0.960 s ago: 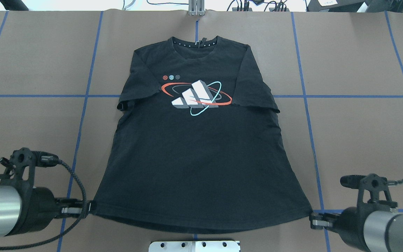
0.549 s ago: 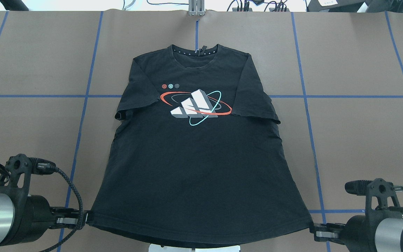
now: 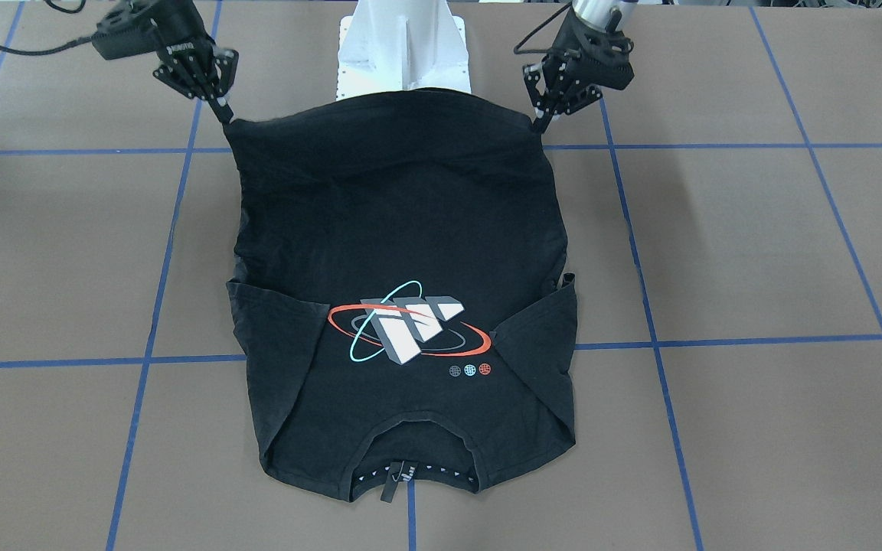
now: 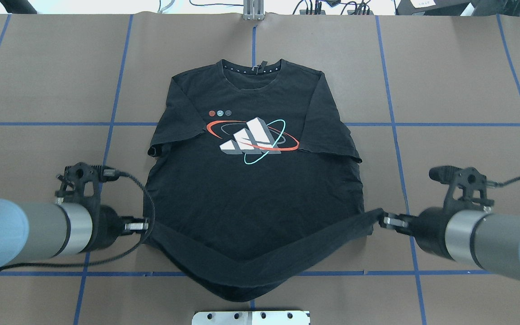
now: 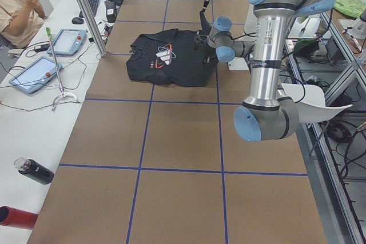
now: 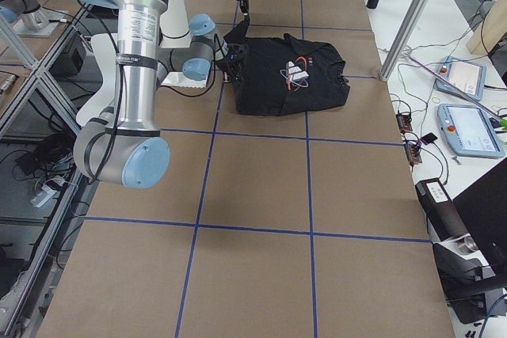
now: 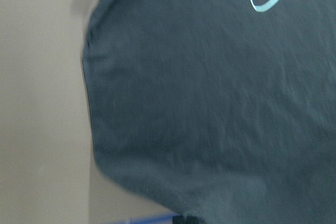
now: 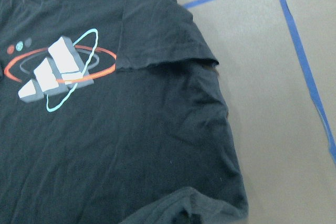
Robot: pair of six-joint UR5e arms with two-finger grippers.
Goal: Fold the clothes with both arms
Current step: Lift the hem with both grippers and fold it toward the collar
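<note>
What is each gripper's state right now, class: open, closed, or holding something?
Left gripper: closed on the T-shirt's hem corner.
Right gripper: closed on the opposite hem corner.

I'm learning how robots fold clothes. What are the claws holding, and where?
The black T-shirt, by its bottom hem: the left gripper pinches one hem corner, the right gripper the other.
</note>
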